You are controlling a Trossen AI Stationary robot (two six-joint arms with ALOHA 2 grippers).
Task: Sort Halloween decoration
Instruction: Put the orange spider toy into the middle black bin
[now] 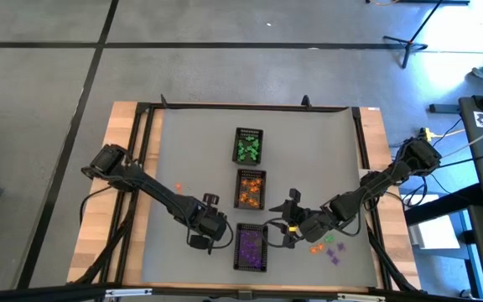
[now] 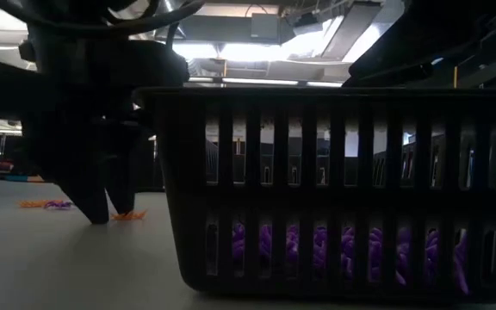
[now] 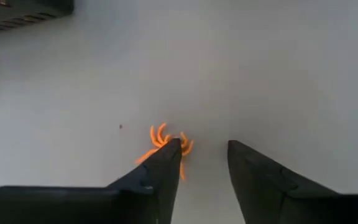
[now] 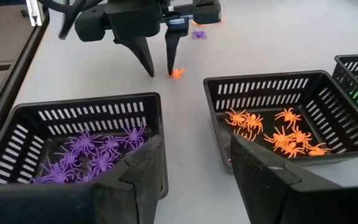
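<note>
While your left gripper (image 4: 158,67) jaws stand parted beside the orange spider (image 3: 166,140) on the counter (image 3: 260,74), centre them before closing.

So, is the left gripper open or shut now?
Open. The left gripper shows a clear gap between its fingers, and the orange spider lies on the table beside one fingertip.

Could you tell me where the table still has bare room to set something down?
The mat left of the tray column is mostly bare, as is the right strip beside the green tray. It is crowded near the purple tray, around both grippers.
</note>
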